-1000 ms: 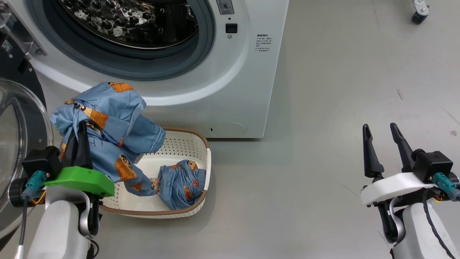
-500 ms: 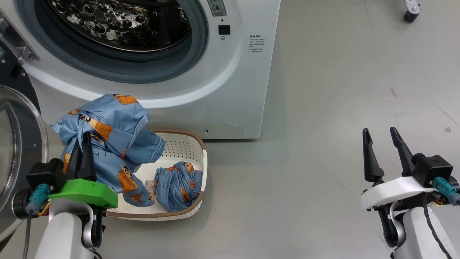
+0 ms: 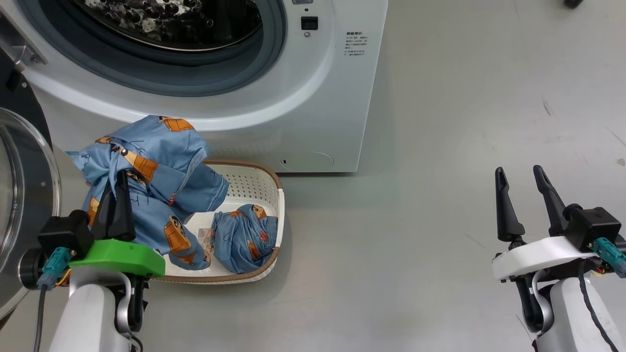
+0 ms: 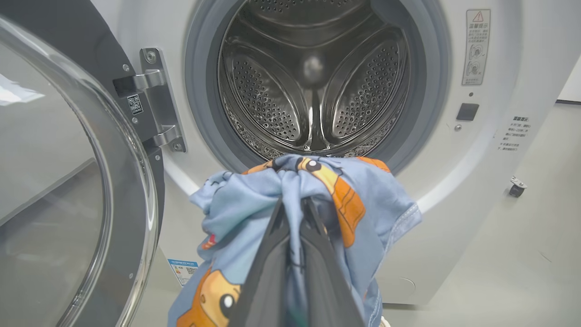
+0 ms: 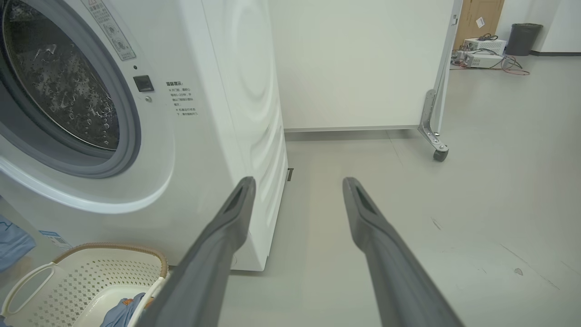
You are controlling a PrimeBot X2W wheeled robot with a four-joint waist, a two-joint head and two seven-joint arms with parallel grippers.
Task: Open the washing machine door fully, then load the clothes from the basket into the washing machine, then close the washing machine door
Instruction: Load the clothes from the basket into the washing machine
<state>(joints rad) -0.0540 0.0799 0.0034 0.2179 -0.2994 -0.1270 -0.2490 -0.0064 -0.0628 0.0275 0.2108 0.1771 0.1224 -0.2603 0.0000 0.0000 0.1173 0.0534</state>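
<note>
The washing machine (image 3: 323,98) stands with its drum (image 4: 313,81) exposed. The washing machine door (image 3: 24,205) is swung out to the left, its clear glass bowl (image 4: 68,204) showing. My left gripper (image 3: 121,175) is shut on one of the clothes, a light blue printed garment (image 3: 161,156). It holds the garment bunched above the basket (image 3: 266,178), below the drum opening, with fabric draped around the fingertips (image 4: 294,202). A second blue garment (image 3: 244,239) lies in the basket. My right gripper (image 3: 518,169) is open and holds nothing, over bare floor at the right (image 5: 299,180).
The basket sits on the grey floor against the machine's lower front, by the round service flap (image 3: 308,160). A blue label sticker (image 4: 184,270) is low on the machine's front. A white wheeled panel with a caster (image 5: 439,154) stands behind the machine to the right.
The whole head view has shifted, so the camera has moved. My left gripper still holds the blue garment above the basket, and the right gripper stays open in the same place.
</note>
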